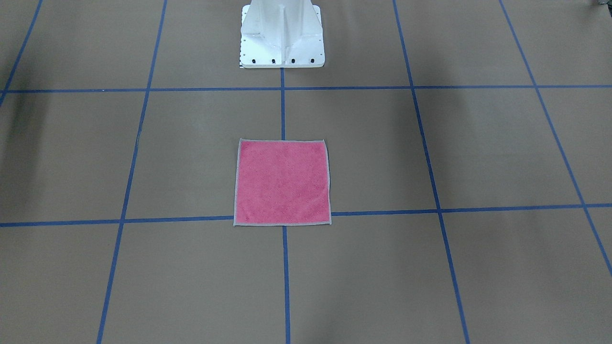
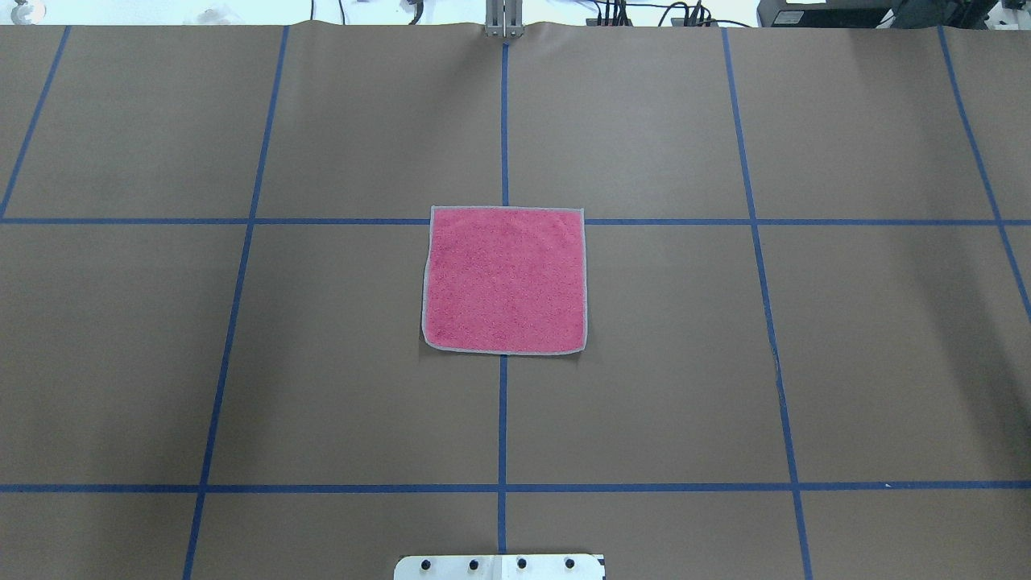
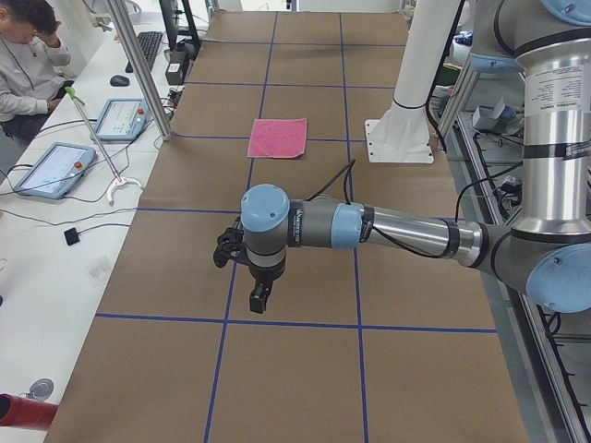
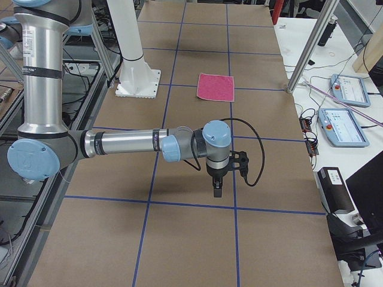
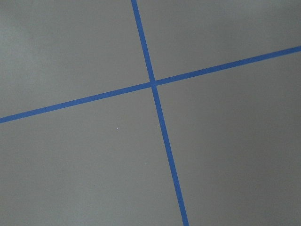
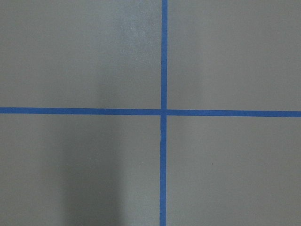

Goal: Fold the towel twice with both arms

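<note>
1. the towel (image 2: 505, 279) lay flat and unfolded on the brown tabletop (image 2: 322, 362), pink face up, with light grey edging showing along all four sides.
2. the towel sat astride the centre line of the blue tape lines (image 2: 503, 419). it covered a tape crossing close to the edge farthest from the robot.
3. the white pedestal base (image 1: 282, 36) stood on the same centre line, apart from the towel, with bare tabletop between them.
4. the left arm (image 3: 397, 229) reached out level above the tabletop toward the table's left end. its wrist was turned down.
5. the left end effector (image 3: 260, 297) pointed down, above the tabletop, beside a blue tape line and well apart from the towel. its fingers were spread wide.
6. the right arm (image 4: 125, 143) reached out level in the same way toward the table's right end.
7. the right end effector (image 4: 216, 190) pointed down near a tape crossing, also well apart from the towel. its fingers were spread wide.
8. each wrist camera showed brown tabletop and one blue tape crossing.
9. an operator (image 3: 28, 65) sat at a white side bench, head resting on one hand, with a tablet-style control unit (image 3: 48, 169) lying near him.
</note>
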Motion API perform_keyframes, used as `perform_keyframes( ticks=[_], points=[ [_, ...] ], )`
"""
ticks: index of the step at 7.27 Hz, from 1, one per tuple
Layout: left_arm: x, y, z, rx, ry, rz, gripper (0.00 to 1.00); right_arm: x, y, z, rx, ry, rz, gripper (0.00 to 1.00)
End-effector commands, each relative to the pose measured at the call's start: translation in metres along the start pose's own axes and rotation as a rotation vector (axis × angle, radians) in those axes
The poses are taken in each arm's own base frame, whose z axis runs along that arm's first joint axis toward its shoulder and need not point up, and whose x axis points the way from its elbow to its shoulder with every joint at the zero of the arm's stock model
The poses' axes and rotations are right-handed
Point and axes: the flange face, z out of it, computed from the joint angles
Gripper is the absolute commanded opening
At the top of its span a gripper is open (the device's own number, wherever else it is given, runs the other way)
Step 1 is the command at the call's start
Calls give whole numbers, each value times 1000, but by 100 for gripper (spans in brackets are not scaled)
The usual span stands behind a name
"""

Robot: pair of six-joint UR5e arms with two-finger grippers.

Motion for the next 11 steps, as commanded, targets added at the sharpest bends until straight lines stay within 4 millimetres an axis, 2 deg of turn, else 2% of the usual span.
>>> perform_keyframes(
  ticks=[1,2,4,5,6,7,9,11],
  points=[
    [4,-11,-6,46,-10,45,100,-3,-2,0,0,-4,0,100],
    [23,-40,-15,106,-20,126,100,-8,-4,0,3,-6,6,100],
    [20,-51,-7,111,8,148,100,-35,-7,5,-7,-18,27,100],
    [39,-57,0,163,88,223,100,-52,-7,6,-11,-25,33,100],
    [41,-57,13,150,147,186,100,-76,-6,8,-14,-36,39,100],
    [61,-66,24,124,176,105,100,-108,-5,14,11,-67,78,100],
    [142,-107,39,135,239,-19,100,-174,5,36,44,-172,164,100],
    [219,-131,52,121,315,-186,100,-224,19,47,35,-247,245,100]
  ],
)
